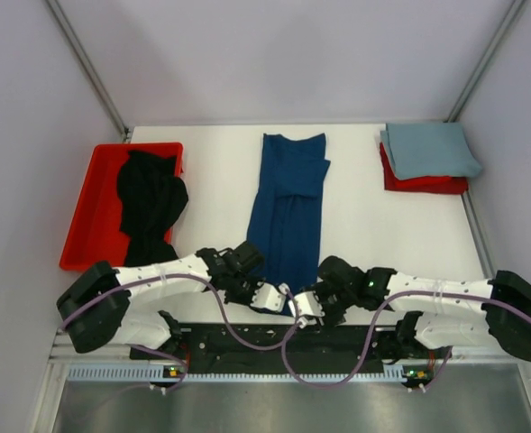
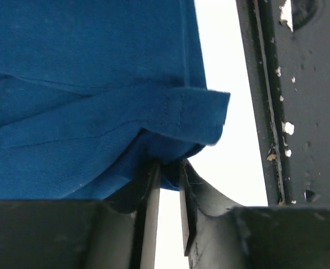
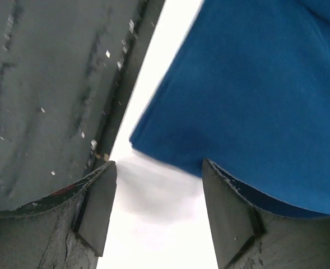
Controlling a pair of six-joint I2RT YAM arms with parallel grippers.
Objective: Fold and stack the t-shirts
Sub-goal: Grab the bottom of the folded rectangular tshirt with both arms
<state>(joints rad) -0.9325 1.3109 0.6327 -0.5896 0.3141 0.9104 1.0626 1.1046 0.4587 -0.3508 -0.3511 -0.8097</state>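
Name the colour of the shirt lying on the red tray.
Black. The shirt shows best in the top external view.

The top camera looked down from above and behind the arms over the whole bench (image 1: 364, 234). The wrist cameras sat very close behind the left end effector (image 2: 168, 166) and right end effector (image 3: 158, 162), both facing the near hem of the blue t-shirt (image 1: 288, 207), which all three views shared.

Overhead view bright and even, light from above, shadows faint and soft, all sharp; the white table (image 1: 373, 225) nearly washed out; left wrist view crisp on the blue shirt (image 2: 86, 84), stitching plain, table blown to pure white; right wrist view blurred, shirt edge smeared, a grey shadow on the table below it.
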